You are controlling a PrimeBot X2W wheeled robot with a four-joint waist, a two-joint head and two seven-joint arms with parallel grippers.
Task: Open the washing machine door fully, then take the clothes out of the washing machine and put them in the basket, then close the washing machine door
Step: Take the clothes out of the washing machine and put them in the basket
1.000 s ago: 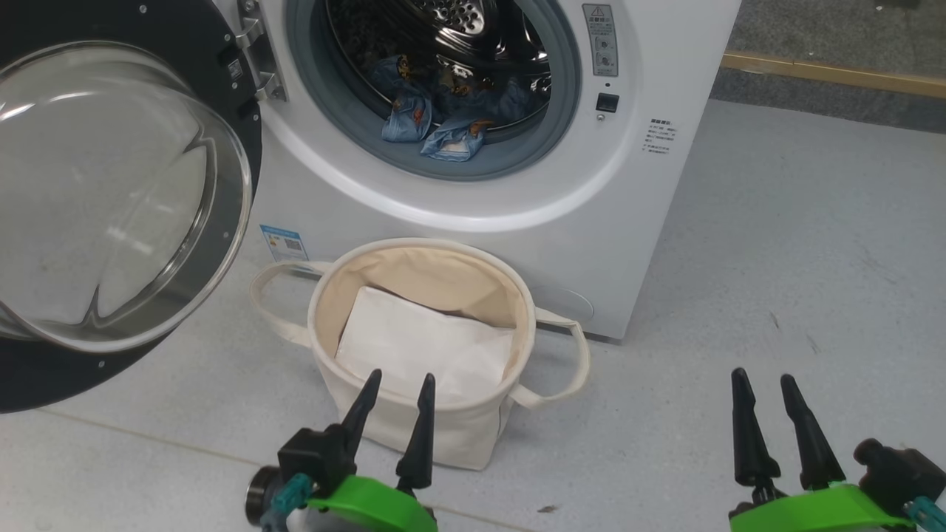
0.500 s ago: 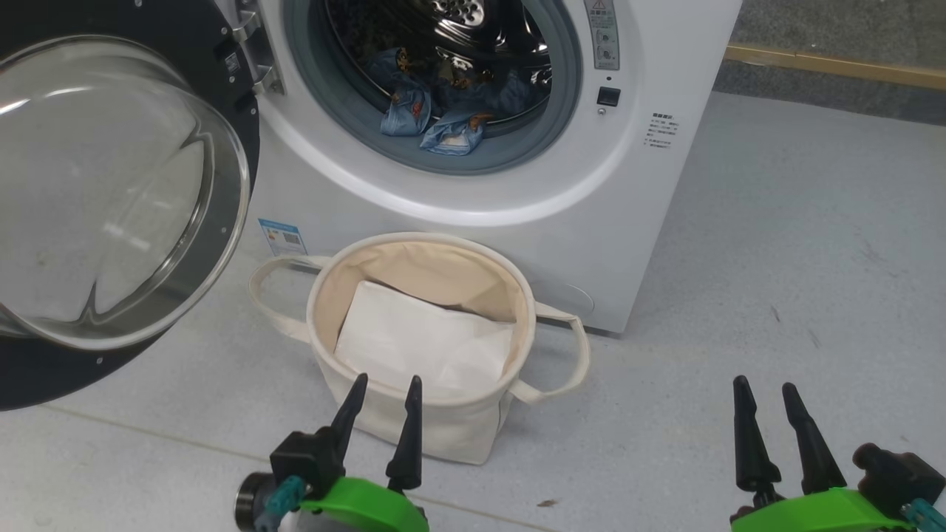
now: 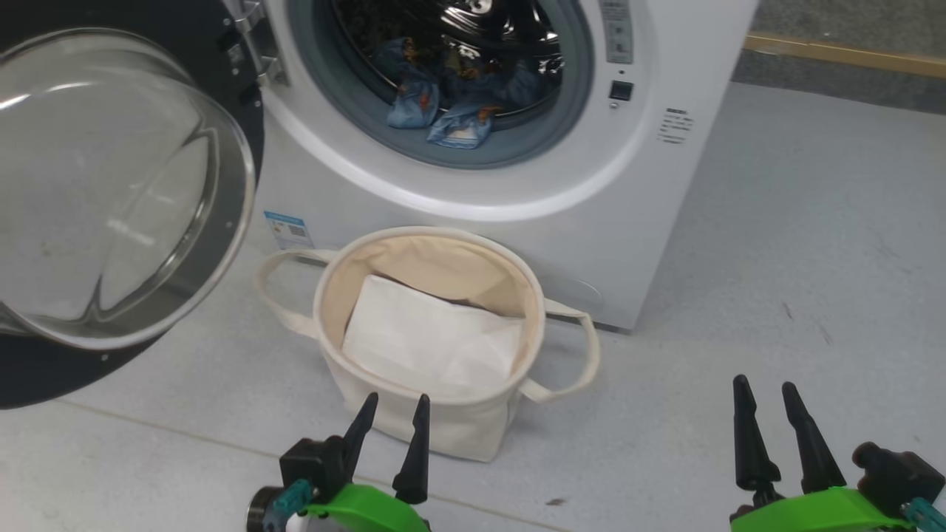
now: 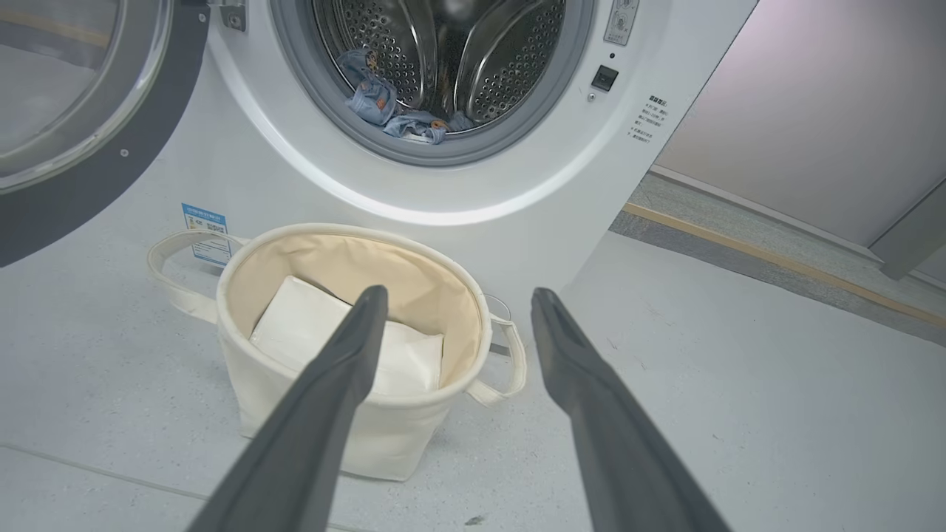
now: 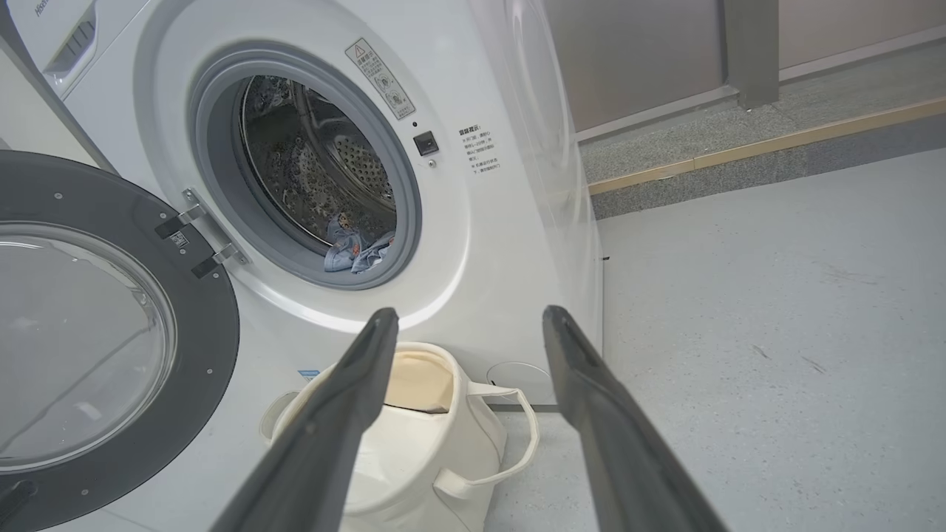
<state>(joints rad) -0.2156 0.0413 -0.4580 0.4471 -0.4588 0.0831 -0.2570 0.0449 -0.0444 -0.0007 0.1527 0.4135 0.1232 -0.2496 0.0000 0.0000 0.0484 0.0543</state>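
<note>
My left hand (image 3: pixel 397 397) and right hand (image 3: pixel 763 382) are released, empty. With the washing machine door (image 3: pixel 111 192) swung aside, the clothes (image 3: pixel 458 129) lie at the drum lip (image 3: pixel 517 148), the basket (image 3: pixel 443 428) just below to shorten transfer.

Head camera looks down, wrist cameras low and forward; all share the basket (image 3: pixel 458 432).
</note>
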